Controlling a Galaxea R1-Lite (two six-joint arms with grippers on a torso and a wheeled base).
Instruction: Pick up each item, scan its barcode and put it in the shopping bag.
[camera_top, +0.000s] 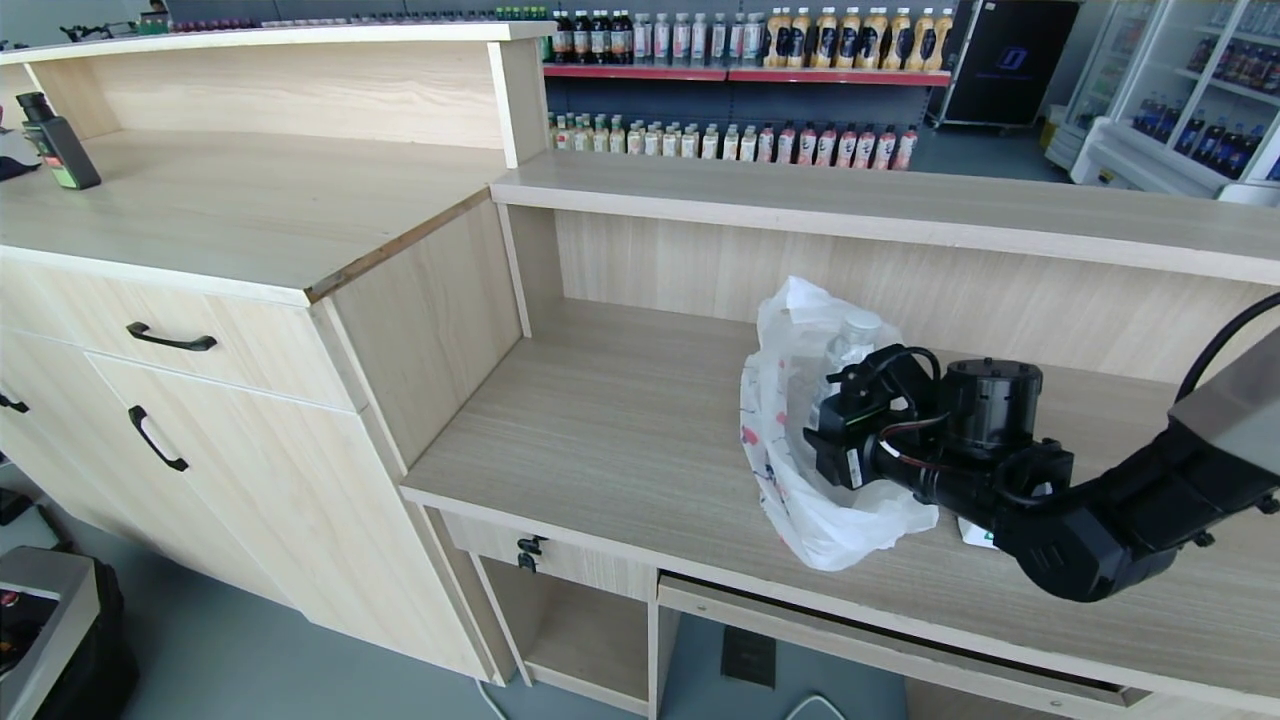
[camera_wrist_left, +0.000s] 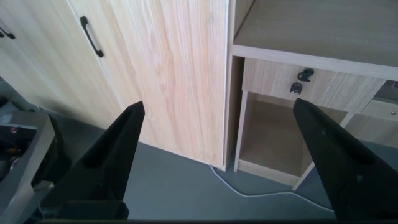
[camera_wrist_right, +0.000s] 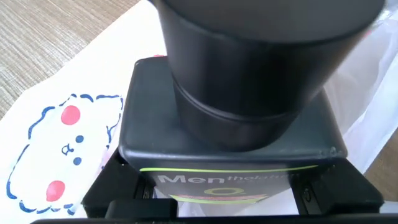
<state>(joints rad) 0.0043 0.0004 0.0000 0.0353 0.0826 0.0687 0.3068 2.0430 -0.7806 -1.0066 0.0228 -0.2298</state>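
One of your claws, the right (camera_top: 845, 418), is clamped on the dark bottle (camera_wrist_right: 230, 146), right at the shopping bag (camera_top: 790, 480) on the desk (camera_top: 620, 420). Your left claw (camera_wrist_left: 217, 149) hangs spread wide and holds nothing, beside the cabinet (camera_wrist_left: 174, 74).

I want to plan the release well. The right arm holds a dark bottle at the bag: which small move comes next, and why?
Probably ease the right gripper slightly deeper into the shopping bag before releasing: the dark bottle hangs clamped at the bag's mouth, over its printed side.
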